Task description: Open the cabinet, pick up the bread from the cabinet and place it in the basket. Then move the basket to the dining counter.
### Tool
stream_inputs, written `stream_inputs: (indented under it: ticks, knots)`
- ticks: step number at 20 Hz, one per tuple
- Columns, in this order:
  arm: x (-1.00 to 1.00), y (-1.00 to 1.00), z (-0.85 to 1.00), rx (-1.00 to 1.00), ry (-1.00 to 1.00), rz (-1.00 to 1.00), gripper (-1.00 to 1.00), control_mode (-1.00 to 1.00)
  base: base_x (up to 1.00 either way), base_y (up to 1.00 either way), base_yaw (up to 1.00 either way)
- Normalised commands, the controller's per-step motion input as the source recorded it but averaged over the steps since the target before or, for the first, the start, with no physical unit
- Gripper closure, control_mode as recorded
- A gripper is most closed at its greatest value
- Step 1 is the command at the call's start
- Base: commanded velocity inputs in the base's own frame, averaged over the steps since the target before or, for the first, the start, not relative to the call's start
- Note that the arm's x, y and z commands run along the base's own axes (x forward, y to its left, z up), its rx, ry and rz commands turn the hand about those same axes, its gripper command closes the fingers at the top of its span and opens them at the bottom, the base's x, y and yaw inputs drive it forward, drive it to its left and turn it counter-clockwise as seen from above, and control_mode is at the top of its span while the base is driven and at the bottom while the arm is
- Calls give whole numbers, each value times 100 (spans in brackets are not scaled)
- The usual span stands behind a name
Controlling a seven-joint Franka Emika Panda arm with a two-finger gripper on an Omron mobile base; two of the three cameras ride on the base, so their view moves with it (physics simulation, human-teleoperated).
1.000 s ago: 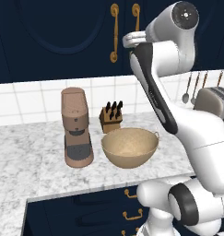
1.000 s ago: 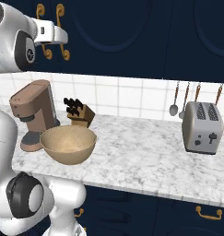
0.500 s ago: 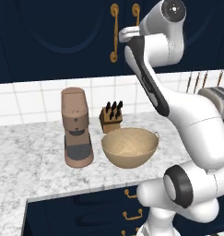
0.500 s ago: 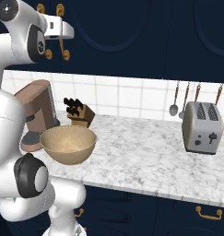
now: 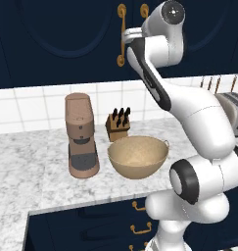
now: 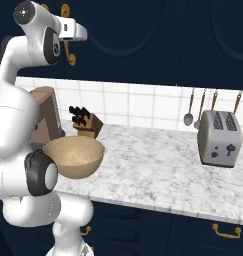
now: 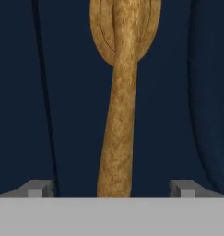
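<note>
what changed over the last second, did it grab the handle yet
The arm has swung its hand further in toward the cabinet; the open gripper now straddles a brass handle without closing on it. Nothing grabbed. Doors stay shut; basket, coffee machine and toaster unmoved.

Navy cabinet, brass handle, speckled tan basket, marbled white-grey counter.

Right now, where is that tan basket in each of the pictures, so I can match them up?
Left base view: the basket sits at the middle of the counter, right of the coffee machine.
Right base view: the basket is at the lower left, partly behind the robot's arm.
Hand view: it is not in this picture, which looks at a brass handle on the cabinet door.
Shared landmark: the knife block stands just behind the basket.
</note>
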Motion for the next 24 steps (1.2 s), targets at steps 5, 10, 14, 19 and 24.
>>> stream_inputs:
  ticks: [5,10,14,19,24]
  knots:
    - [48,16,-25,0,-8,0,100,-100,0,0,0]
    - [42,0,-46,0,-9,-2,100,-100,0,0,0]
    - [44,-18,-45,-5,5,-9,100,-100,0,0,0]
    - [4,-93,-27,0,-2,-4,100,-100,0,0,0]
    - [-46,-100,-28,2,-19,1,100,-100,0,0,0]
